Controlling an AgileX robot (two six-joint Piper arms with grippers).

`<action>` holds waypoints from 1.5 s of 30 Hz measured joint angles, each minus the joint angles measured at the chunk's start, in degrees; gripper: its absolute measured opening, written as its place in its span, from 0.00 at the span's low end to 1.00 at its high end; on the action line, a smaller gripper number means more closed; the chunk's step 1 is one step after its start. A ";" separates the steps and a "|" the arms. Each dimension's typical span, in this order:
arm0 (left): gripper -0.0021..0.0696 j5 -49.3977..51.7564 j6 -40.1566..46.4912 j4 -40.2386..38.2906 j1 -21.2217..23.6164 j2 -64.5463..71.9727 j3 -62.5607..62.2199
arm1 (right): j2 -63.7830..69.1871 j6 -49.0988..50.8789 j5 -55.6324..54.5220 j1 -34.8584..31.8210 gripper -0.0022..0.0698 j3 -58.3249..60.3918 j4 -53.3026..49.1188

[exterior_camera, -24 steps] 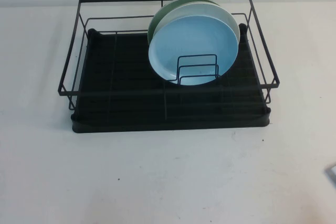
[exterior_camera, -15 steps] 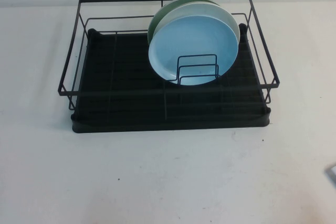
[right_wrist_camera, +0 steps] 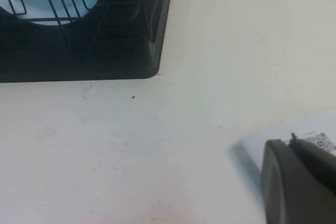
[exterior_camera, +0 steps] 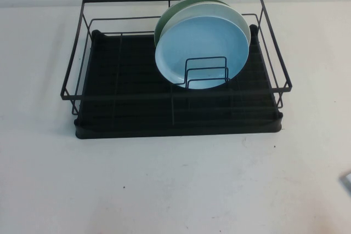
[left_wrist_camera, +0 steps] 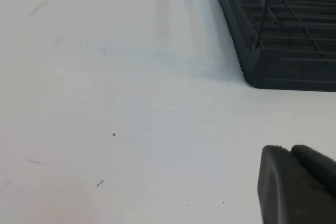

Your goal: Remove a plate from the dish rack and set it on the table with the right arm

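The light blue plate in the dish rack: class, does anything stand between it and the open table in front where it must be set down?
Yes. The plate stands in the small wire holder, behind the dish rack's front rail, so it must go up and over. The table beyond is bare. Both grippers, left and right, sit back over the near table.

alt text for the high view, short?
A sky-blue plate stands upright in a black wire dish rack on a white table, with two greenish plates behind it. Neither the left gripper nor the right gripper is in view.

Bright even light, soft shadow under the dish rack (exterior_camera: 175, 127), wrist views hazy (claws blurred)
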 joint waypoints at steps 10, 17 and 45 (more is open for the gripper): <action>0.02 0.00 0.00 0.00 0.00 0.00 0.00 | 0.00 0.00 -4.73 0.00 0.00 0.00 13.71; 0.02 0.00 0.00 0.00 0.00 0.00 0.00 | 0.00 0.00 -13.31 0.00 0.00 0.00 35.43; 0.02 0.00 0.00 0.00 0.00 0.00 0.00 | 44.59 -11.26 1.04 0.00 0.00 -26.68 30.84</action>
